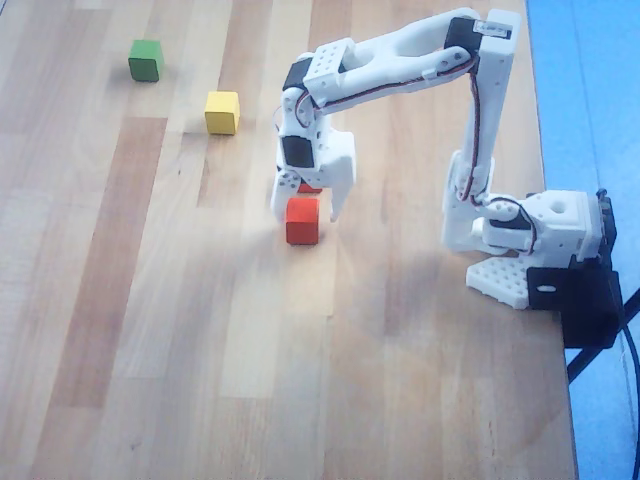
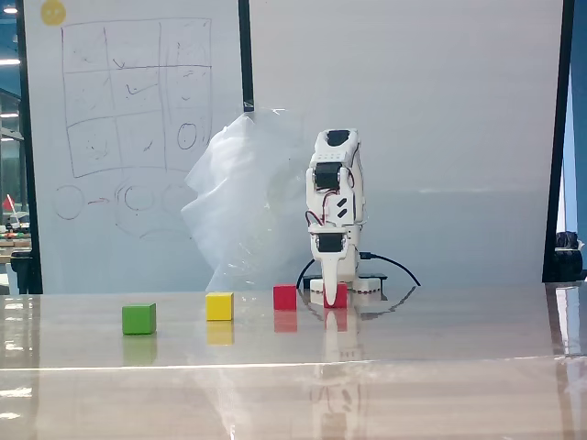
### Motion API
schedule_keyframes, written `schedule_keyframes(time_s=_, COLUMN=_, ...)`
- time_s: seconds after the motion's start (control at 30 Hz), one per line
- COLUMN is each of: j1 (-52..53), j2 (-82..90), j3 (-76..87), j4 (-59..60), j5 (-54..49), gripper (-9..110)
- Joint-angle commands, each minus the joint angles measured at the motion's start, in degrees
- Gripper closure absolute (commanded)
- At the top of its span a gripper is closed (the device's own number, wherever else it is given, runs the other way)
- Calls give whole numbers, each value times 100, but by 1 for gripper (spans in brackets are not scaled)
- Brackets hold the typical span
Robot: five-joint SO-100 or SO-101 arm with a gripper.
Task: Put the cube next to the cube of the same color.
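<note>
A red cube [image 1: 302, 221] lies on the wooden table between and just below the tips of my white gripper [image 1: 308, 210], whose jaws stand apart on either side of it. A sliver of a second red cube [image 1: 310, 187] shows under the gripper, close behind the first. In the fixed view the gripper [image 2: 330, 299] points straight down with one red cube [image 2: 343, 295] partly hidden behind its finger and the other red cube [image 2: 285, 296] a short gap to its left. The gripper is open and holds nothing.
A yellow cube [image 1: 222, 112] and a green cube [image 1: 145, 60] lie up and left of the gripper; in the fixed view the yellow cube [image 2: 219, 305] and green cube [image 2: 138, 318] sit left of the red ones. The arm's base [image 1: 530, 240] stands at the table's right edge.
</note>
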Motion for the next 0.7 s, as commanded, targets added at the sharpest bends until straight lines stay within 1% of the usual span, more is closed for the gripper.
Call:
schedule_keyframes(time_s=0.0, j1=9, j2=97, j3=-413, j4=-79, j5=79, gripper=98)
schedule_keyframes(time_s=0.07, j1=0, j2=167, j3=-422, j4=-26, j5=79, gripper=103)
schedule_keyframes(time_s=0.17, j1=0, j2=193, j3=-492, j4=35, j5=105, gripper=100)
schedule_keyframes(time_s=0.27, j1=0, j2=457, j3=-501, j4=272, j5=290, gripper=102)
schedule_keyframes(time_s=0.37, j1=0, j2=1002, j3=-677, j4=835, j5=334, gripper=102)
schedule_keyframes(time_s=0.47, j1=53, j2=1406, j3=-1187, j4=1494, j5=264, gripper=102)
schedule_keyframes(time_s=0.67, j1=202, j2=1600, j3=-2443, j4=2602, j5=-343, gripper=102)
